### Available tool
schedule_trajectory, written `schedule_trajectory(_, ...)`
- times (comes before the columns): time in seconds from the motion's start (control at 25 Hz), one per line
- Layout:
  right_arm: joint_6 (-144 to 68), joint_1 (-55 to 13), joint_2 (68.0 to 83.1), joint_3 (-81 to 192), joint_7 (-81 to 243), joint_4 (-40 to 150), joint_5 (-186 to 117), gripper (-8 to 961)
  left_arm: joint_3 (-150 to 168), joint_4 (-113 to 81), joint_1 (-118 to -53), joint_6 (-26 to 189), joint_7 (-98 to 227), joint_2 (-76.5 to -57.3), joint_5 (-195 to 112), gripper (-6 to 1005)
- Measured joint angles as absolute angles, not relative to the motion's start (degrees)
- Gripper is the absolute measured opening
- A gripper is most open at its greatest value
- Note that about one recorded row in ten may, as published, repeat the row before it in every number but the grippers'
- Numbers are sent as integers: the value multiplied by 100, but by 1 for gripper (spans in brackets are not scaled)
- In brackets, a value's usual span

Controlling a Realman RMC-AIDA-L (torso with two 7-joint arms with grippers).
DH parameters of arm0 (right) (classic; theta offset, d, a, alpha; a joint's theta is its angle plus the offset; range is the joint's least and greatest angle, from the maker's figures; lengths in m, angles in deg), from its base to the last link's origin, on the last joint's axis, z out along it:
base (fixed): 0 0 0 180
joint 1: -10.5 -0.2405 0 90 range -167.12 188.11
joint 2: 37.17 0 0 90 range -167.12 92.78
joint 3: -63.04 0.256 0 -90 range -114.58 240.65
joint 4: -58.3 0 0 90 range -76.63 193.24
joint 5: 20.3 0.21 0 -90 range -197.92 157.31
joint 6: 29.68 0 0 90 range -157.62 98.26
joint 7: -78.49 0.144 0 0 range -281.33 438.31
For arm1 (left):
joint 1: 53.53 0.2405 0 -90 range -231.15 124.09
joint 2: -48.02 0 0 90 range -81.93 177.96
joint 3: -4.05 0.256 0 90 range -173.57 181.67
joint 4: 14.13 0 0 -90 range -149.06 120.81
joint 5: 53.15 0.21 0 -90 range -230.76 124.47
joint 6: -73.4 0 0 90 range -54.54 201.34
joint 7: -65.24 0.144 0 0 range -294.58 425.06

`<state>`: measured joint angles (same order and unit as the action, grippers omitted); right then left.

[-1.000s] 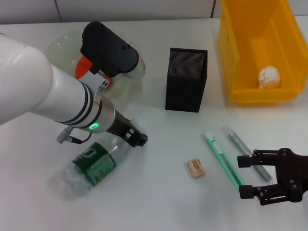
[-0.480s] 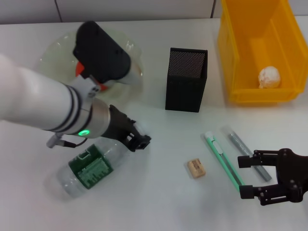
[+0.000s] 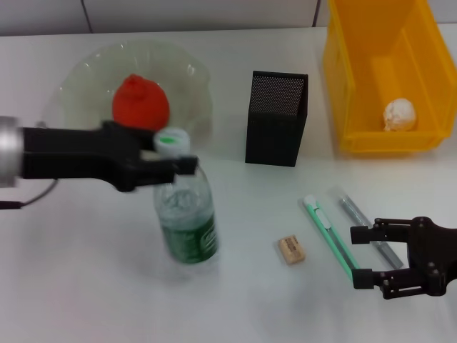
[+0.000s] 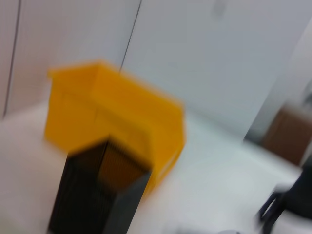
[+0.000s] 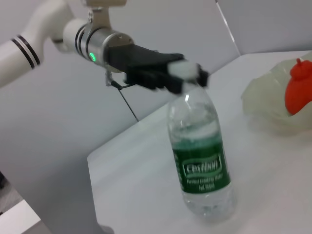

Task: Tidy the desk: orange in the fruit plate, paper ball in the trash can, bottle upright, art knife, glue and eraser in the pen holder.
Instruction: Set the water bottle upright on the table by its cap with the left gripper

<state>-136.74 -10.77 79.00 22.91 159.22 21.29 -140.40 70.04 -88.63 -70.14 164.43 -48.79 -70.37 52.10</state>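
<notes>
Three items still to go after the bottle, far as I can tell. Half a second back the bottle [image 3: 186,214] was lying on its side under my left arm; now it's still being swung upright, with my left tool [image 3: 171,153] pinching it at the neck just below the white cap. So the bottle step isn't done yet, I still need to set it down upright and let go without tipping it. The orange [image 3: 141,102] is already sitting in the fruit plate [image 3: 78,78], and the paper ball [image 3: 399,114] is in the yellow trash can [image 3: 371,71]. Besides the bottle, that leaves the art knife [image 3: 330,234], glue [image 3: 355,214] and eraser [image 3: 291,249], all lying loose on the tabletop in front of the black mesh pen holder [image 3: 275,118]. My right tool [image 3: 362,255] hovers spread, right by the knife's near end.
</notes>
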Motion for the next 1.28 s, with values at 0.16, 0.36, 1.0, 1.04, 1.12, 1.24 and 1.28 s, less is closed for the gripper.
schedule_trajectory(0.16,-13674,-1079,7938,2400,15905,2225,-14037,842,5354,-7043,-7412,17647,-3340,-7007,4615,445)
schedule_trajectory(0.36,-13674,-1141,8010,2429,15907,2264,-13993,842,4104,-5611,-7495,18445,-1363,-7014,4538,445)
schedule_trajectory(1.0,-13637,-1101,8182,2438,15778,2310,-12678,842,2147,-2083,-7160,17295,3839,-7079,4465,446)
schedule_trajectory(1.04,-13645,-1114,8183,2438,15743,2398,-12508,842,2116,-1986,-7158,17126,3946,-7080,4464,446)
schedule_trajectory(1.12,-13644,-1132,8183,2440,15723,2448,-12464,842,2116,-1966,-7166,17051,3942,-7080,4465,446)
schedule_trajectory(1.24,-13611,-1227,8183,2445,15620,2648,-12446,842,2038,-1906,-7166,16937,3869,-7086,4455,455)
schedule_trajectory(1.28,-13611,-1227,8183,2445,15620,2648,-12446,842,2038,-1906,-7166,16937,3869,-7086,4455,464)
